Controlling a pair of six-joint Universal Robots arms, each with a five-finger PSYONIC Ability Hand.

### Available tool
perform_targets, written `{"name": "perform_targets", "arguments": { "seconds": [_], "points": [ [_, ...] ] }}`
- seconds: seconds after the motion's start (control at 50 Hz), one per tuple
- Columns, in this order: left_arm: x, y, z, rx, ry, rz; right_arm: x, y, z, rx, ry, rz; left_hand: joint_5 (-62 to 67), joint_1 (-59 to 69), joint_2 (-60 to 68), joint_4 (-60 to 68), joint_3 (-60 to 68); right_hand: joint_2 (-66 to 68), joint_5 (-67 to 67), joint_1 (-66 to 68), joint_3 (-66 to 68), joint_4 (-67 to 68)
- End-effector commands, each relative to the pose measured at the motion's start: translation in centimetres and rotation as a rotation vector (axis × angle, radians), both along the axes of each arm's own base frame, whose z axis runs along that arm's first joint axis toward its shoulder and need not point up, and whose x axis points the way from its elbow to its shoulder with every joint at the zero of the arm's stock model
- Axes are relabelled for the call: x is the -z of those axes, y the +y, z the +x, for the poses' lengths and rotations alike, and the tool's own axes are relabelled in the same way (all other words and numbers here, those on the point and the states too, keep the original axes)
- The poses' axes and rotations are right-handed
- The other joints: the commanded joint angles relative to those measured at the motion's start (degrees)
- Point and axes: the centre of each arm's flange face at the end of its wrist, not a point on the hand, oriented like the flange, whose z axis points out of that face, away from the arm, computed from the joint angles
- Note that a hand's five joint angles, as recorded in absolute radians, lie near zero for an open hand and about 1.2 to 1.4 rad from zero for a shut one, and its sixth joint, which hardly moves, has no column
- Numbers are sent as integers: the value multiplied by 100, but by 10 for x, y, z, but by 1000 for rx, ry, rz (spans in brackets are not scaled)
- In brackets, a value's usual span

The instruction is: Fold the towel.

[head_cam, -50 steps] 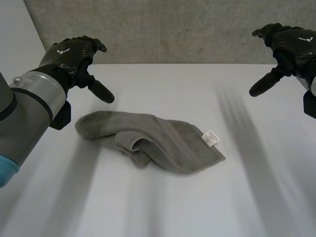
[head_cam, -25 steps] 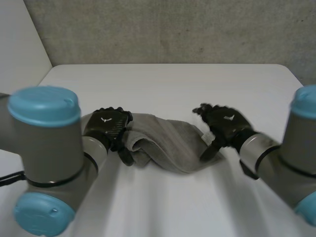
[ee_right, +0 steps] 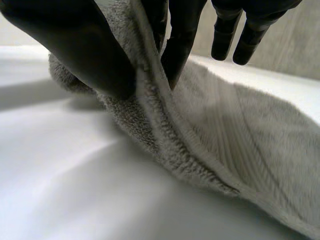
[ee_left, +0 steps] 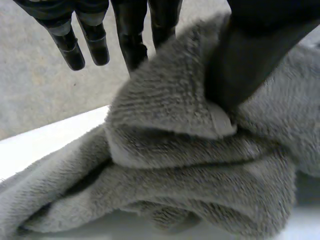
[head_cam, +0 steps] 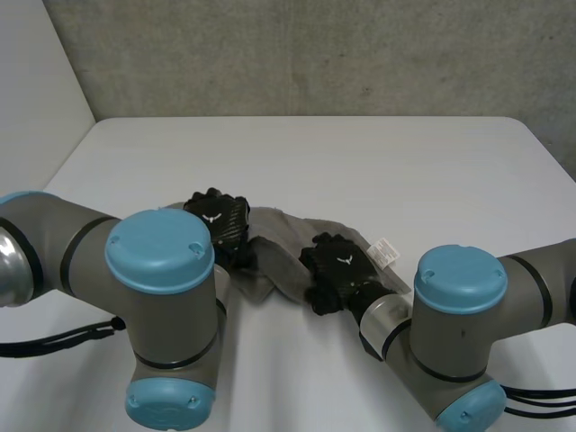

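**Head view: grey terry towel (head_cam: 281, 236) lies bunched, gripped in two places**

The towel sits crumpled on the white tabletop (head_cam: 315, 153), about midway across it and toward my near side. A rough grey wall (head_cam: 315, 54) stands behind the table's far edge. A small white sewn-in label (head_cam: 385, 252) sticks out at the cloth's right end.

My left hand (head_cam: 219, 223) is on the towel's left part, its back turned upward. Seen from the left wrist, my thumb (ee_left: 260, 45) presses onto a raised, hemmed fold. Some of my fingers (ee_left: 131, 40) go down behind that same ridge, so the fold is pinched between them. The outer fingers hang straight, clear of the cloth.

My right hand (head_cam: 340, 267) is at the towel's near edge, right of the middle and just beside the label. From the right wrist, my thumb (ee_right: 75, 45) lies on one side of the hemmed edge and a finger (ee_right: 180, 40) on the other, nipping it where it stands up off the table. My remaining fingers there are straight and touch nothing. From that pinch the cloth slopes down onto the tabletop.

My two hands are near each other but apart, with a strip of towel between them.
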Motion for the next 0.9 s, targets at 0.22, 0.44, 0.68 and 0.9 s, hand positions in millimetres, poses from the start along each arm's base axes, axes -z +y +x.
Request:
{"name": "perform_targets", "arguments": {
  "seconds": [0.22, 0.44, 0.68, 0.9],
  "points": [
    [-24, -33, 18, -87, 59, -48, -169, -34, -68, 139, -173, -398, -5069, -5087, -5115, -269, -220, 459, 415, 634, 85, 169],
    [-6, -14, 6, -41, 83, 15, -141, -12, -71, 79, -83, -288, -5239, -5257, -5286, -269, -220, 459, 415, 634, 85, 169],
    [13, 34, -13, 86, 58, 83, -129, -21, -75, 107, -54, -282, -5307, -5324, -5353, -269, -220, 459, 415, 634, 85, 169],
    [27, 60, -26, 158, 25, 92, -121, -58, -84, 278, -34, -291, -5307, -5324, -5353, -269, -220, 459, 415, 634, 85, 169]
  ]
}}
